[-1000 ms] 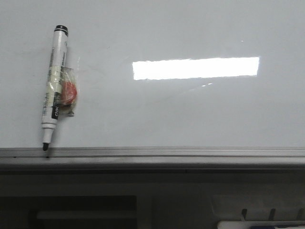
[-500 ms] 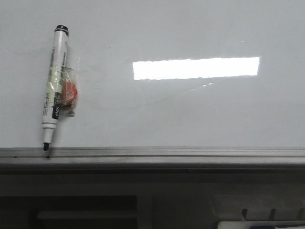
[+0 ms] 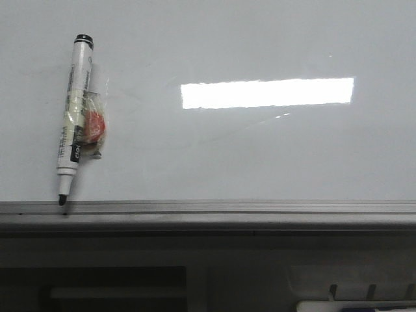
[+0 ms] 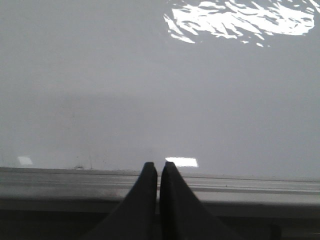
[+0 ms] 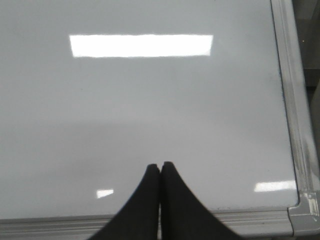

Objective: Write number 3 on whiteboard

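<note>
Both grippers, left (image 4: 158, 166) and right (image 5: 160, 166), sat closed, empty. Marker (image 3: 74, 117) lay uncapped on glossy whiteboard (image 3: 260, 156); judged light, stiff, slippery; I'd grasp mid-barrel.

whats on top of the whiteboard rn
A marker lies uncapped on the whiteboard, with a small clear packet holding something red beside it. No drawn 3 visible.

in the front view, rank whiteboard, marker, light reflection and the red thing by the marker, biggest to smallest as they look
1. whiteboard
2. light reflection
3. marker
4. red thing
</note>
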Robot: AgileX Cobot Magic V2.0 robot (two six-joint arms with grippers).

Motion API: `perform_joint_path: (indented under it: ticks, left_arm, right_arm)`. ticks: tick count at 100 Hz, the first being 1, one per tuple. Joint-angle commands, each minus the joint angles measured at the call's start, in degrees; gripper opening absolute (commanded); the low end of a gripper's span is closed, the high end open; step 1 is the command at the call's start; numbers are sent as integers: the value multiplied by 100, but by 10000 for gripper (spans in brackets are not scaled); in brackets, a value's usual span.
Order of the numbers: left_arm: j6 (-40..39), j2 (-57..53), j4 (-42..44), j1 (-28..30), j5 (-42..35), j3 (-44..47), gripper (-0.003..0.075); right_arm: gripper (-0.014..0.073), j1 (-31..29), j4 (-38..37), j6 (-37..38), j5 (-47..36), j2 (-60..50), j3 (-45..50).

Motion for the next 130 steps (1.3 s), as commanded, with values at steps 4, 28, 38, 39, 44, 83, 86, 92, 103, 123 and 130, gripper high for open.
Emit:
perform_joint_path:
  ticks: [4,28,38,39,44,83,86,92,103,123,130]
  left_arm:
    - [-52,-132,32,-48,-547,63,-20]
    - [-52,-132,45,-38,-745,63,-21]
    - [-52,-132,-62,-38,-878,63,-21]
    - [-52,-132,-126,-38,-894,63,-21]
    - [-52,-132,-407,-38,-951,63,-21]
    - [-52,678,-1289,-48,-967,-499,-21]
    - [-40,772,-1266,-48,-967,-606,-21]
    - [204,1014,-1268,-48,-908,-877,-21]
    - [955,1359,-1206,-48,-511,-1360,-21]
    - [1184,1878,-1206,-48,-486,-1615,-21]
    - [1184,1949,-1230,-48,-486,-1615,-20]
  right_arm:
    - [-61,9,271,2,-560,-85,183]
    - [-61,9,272,2,-580,-85,183]
    - [-61,9,272,2,-565,-85,183]
    - [-61,9,272,2,-553,-85,183]
    - [-61,9,370,2,-556,-53,183]
    - [-61,9,937,2,-194,762,-314]
    - [-61,9,937,2,-194,840,-384]
    - [-61,9,937,2,-186,991,-507]
    - [-61,90,947,2,-181,1170,-728]
    - [-61,359,1033,2,-129,1354,-883]
    - [-61,439,1033,2,-171,1354,-883]
